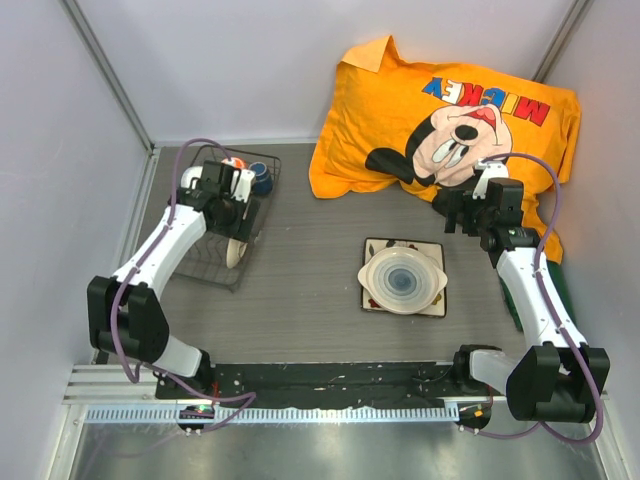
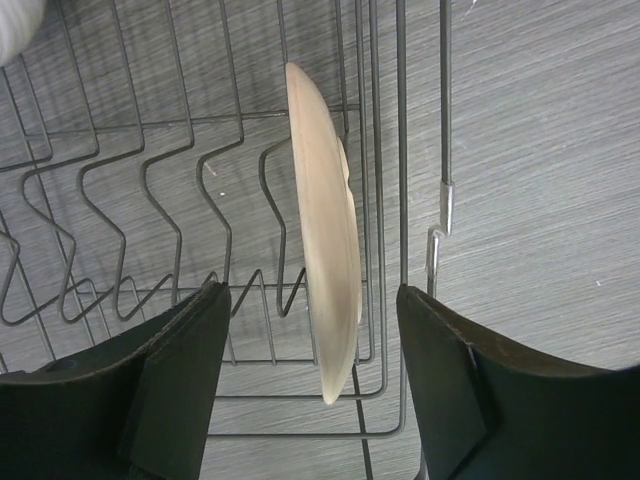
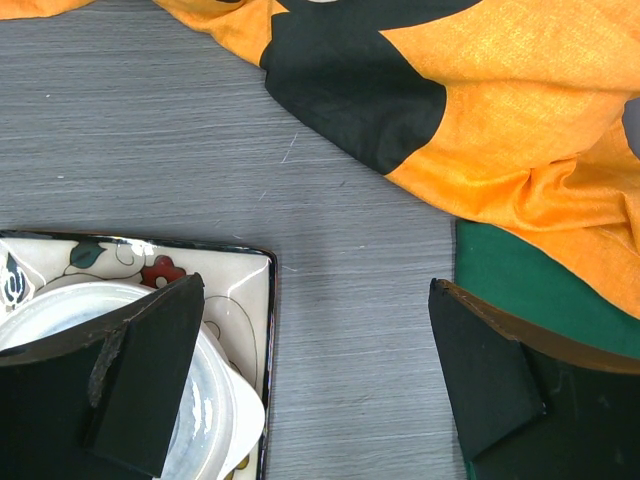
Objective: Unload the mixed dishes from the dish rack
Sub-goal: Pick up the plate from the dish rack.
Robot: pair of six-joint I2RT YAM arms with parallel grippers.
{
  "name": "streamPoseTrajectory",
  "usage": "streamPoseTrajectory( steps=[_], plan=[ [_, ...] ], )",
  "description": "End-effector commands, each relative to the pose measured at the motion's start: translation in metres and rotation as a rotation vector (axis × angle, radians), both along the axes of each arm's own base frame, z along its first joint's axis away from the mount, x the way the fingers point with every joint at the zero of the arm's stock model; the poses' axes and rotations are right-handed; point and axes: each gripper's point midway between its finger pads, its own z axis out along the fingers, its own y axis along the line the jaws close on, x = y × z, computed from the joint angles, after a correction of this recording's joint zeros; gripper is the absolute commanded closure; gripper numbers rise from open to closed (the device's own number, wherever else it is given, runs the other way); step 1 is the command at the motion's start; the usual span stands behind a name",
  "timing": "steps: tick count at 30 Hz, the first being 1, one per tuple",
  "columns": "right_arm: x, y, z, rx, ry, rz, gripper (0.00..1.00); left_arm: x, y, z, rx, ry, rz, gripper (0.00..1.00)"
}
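The dark wire dish rack (image 1: 215,262) (image 2: 150,190) stands at the left of the table. A cream shallow dish (image 1: 237,251) (image 2: 325,230) stands on edge between the rack's tines. My left gripper (image 1: 236,208) (image 2: 312,295) is open and straddles the dish's near rim, with a gap on each side. An orange mug (image 1: 232,163), a dark-blue cup (image 1: 262,179) and a white bowl (image 1: 190,178) (image 2: 18,25) sit at the rack's far end. The square flowered plate (image 1: 433,304) (image 3: 235,290) lies mid-table with a pale round bowl (image 1: 402,279) (image 3: 215,400) on it. My right gripper (image 1: 455,210) (image 3: 315,290) is open over bare table beside the plate.
An orange Mickey pillow (image 1: 440,110) (image 3: 500,120) lies at the back right. A green mat (image 3: 530,285) lies under my right gripper's right finger. Grey walls close in the table on the left, the back and the right.
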Motion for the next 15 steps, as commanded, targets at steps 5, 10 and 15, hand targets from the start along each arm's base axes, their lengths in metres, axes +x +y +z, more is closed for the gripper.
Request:
streamPoseTrajectory(
  steps=[5, 10, 15],
  plan=[
    [0.007, 0.000, 0.020, -0.018, -0.050, 0.009, 0.02, 0.019, -0.002, -0.001, 0.036, -0.014, -0.011, 0.34],
    [0.008, 0.000, 0.020, -0.017, -0.050, 0.011, 0.02, 0.023, -0.003, -0.003, 0.040, -0.007, -0.015, 0.45],
    [0.008, 0.001, 0.019, -0.016, -0.048, 0.015, 0.02, 0.024, -0.005, -0.004, 0.038, -0.007, -0.023, 0.55]
  ],
)
